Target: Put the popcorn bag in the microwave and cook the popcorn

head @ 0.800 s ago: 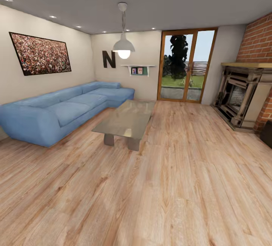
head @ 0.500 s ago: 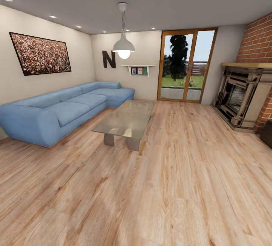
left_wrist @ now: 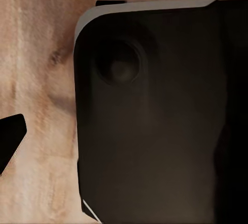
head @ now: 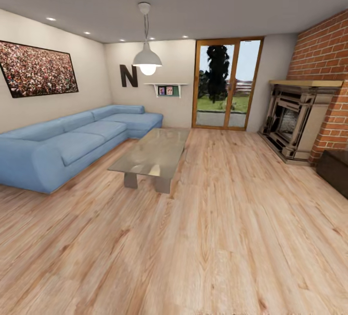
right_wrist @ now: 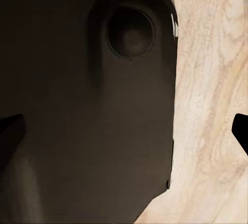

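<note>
You are in a living room, so by my reading this is the travel step: none of the kitchen's things are before you, and I cannot say from here where the popcorn bag sits. The next move calls for turning the base and finding the way out toward the kitchen.

Ahead lies a pale wood-plank floor (head: 227,237) with strong grain. On the left stands a long blue L-shaped sofa (head: 72,138), soft and rounded, and just beside it a low glass-topped coffee table (head: 152,153) on stubby grey legs. A white dome pendant lamp (head: 147,59) hangs above. At the far wall is a wood-framed glass door (head: 226,85); on the right, a stone fireplace (head: 295,124) set in a red brick wall (head: 324,49).

Each wrist camera looks down on a dark, smooth rounded body of the robot (left_wrist: 155,115) over the planks, with dark finger tips at the edges; I cannot tell how wide either claw stands.
</note>
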